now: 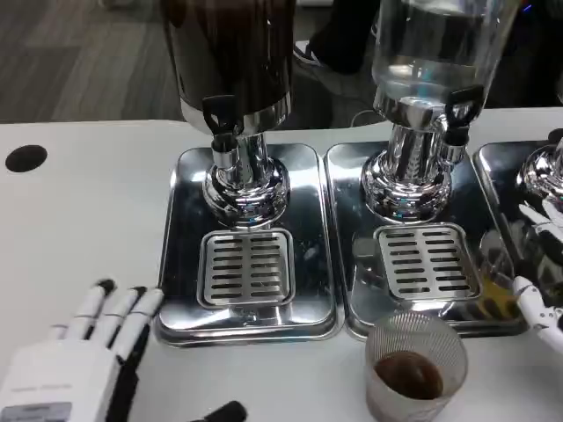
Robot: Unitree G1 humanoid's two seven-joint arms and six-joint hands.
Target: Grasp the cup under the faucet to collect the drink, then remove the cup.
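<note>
1. Cup (415, 367) stands on the counter (79, 229) at near right, just in front of the middle tray (347, 264), dark drink in the bottom.
2. We see the left hand (84, 352) at near left, fingers apart, holding nothing, fingertips near the left tray (176, 264).
3. Right hand (541, 312) at right edge, just beside the cup; grip state: open.
4. Dark dispenser (233, 53) on far left, clear dispenser (435, 53) right of it.

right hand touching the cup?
Apart. In the head view the right hand sits at the frame's right edge, with part of the middle tray visible between its fingers and the cup.
</note>
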